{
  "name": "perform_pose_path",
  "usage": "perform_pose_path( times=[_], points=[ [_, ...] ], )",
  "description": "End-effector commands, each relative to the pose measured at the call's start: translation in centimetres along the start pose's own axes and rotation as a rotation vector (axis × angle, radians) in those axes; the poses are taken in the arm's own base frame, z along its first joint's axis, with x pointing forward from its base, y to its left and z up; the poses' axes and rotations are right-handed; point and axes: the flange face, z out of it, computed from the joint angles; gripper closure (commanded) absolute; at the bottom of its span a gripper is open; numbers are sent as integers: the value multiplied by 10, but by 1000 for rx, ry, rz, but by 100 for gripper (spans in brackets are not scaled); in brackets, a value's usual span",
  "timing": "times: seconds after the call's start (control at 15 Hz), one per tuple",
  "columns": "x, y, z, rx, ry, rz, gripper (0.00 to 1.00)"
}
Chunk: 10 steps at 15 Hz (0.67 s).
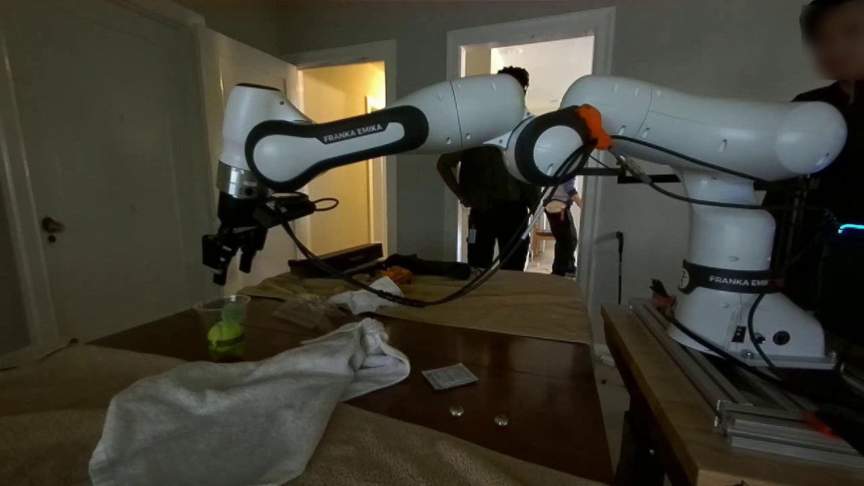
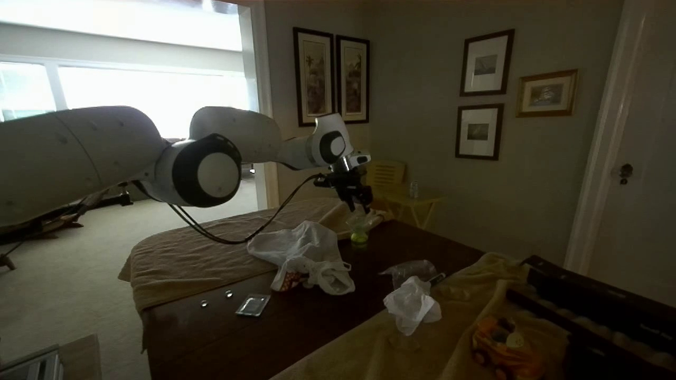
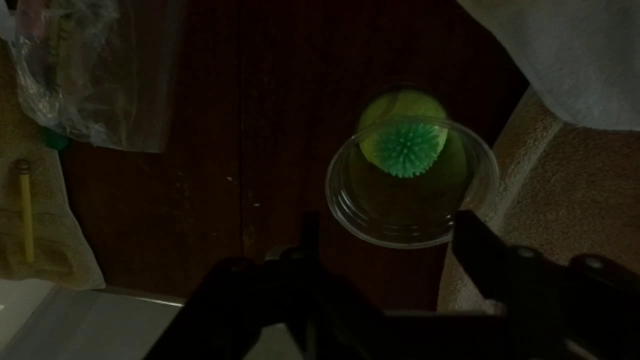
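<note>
The gripper (image 1: 233, 273) is hovering, fingers (image 1: 216, 251) apart, above a clear cup (image 3: 400, 215) holding a green ball (image 3: 407, 150); the cup is standing on a dark table (image 1: 540, 378) that tan cloths (image 1: 526, 304) are partly covering, and pictures (image 2: 486, 63) are hanging on the wall (image 2: 412, 79).

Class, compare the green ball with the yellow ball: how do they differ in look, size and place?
Surface: the green ball bristles with short spikes; the yellow ball shows none.
Size: the green ball looks smaller than the yellow ball.
Place: in an exterior view, the green ball sits higher than the yellow ball.
Shared: both look round.
</note>
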Motion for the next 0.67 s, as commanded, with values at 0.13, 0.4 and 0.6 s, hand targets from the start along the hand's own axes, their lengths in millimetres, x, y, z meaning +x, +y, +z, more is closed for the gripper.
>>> perform_pose_path(
  times=[0.13, 0.4, 0.6],
  points=[
    [6, 46, 3, -17, -19, 95, 0],
    [7, 72, 12, -32, -11, 119, 0],
    [7, 99, 16, -43, -16, 154, 0]
  ],
)
